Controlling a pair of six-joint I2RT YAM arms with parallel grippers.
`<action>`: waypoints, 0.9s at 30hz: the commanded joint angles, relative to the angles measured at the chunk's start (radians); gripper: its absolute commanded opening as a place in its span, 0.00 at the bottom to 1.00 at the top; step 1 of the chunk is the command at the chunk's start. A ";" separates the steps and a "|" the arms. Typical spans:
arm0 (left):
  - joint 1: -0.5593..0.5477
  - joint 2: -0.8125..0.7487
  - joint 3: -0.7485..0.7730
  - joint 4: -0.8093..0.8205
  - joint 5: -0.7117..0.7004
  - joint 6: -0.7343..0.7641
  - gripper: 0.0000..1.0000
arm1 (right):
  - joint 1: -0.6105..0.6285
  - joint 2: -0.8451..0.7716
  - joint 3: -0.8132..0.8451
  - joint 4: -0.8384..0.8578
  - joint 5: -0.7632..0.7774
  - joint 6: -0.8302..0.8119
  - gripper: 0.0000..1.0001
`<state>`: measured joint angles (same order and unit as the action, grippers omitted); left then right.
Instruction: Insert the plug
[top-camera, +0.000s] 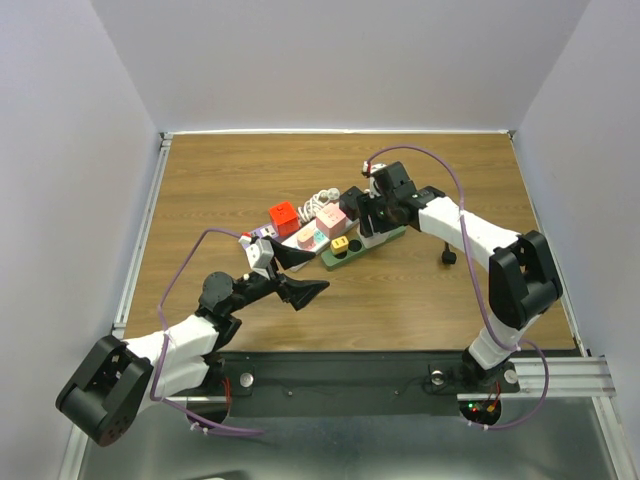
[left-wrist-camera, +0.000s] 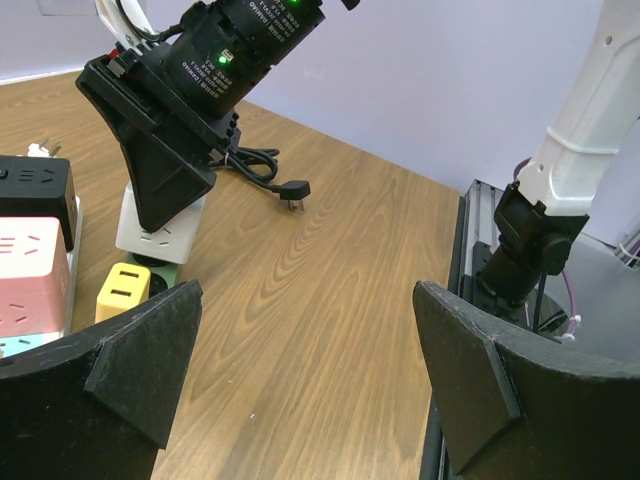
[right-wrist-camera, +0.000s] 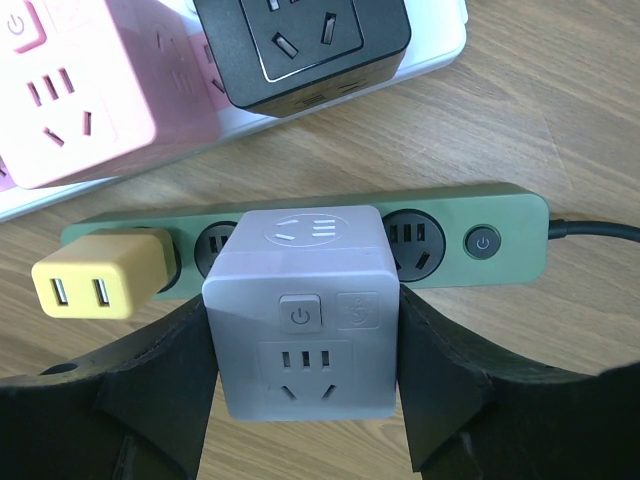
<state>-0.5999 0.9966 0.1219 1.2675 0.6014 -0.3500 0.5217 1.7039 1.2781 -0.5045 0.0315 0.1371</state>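
The plug is a white cube adapter with a power button and sockets on its faces. My right gripper is shut on it, one black finger pressed on each side. The cube stands on the middle of the green power strip, between a yellow adapter and a free socket; how deep it sits is hidden. From above, the right gripper hangs over the strip. My left gripper hovers open to the strip's near left, nothing between its fingers.
Behind the green strip lie a pink cube and a black cube on a white strip, with a red cube further left. A loose black cable plug lies on the table to the right. Walls enclose three sides.
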 joint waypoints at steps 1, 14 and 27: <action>0.006 -0.006 -0.002 0.064 0.006 0.005 0.98 | 0.006 -0.003 -0.002 0.030 0.031 0.009 0.00; 0.006 -0.012 -0.005 0.063 0.005 0.002 0.98 | 0.041 0.034 -0.069 0.049 0.097 0.028 0.00; 0.006 -0.023 -0.014 0.075 0.006 0.002 0.98 | 0.055 0.016 -0.261 0.170 0.136 0.099 0.01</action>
<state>-0.5999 0.9951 0.1219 1.2678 0.6010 -0.3500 0.5602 1.6650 1.1271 -0.2878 0.1272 0.1650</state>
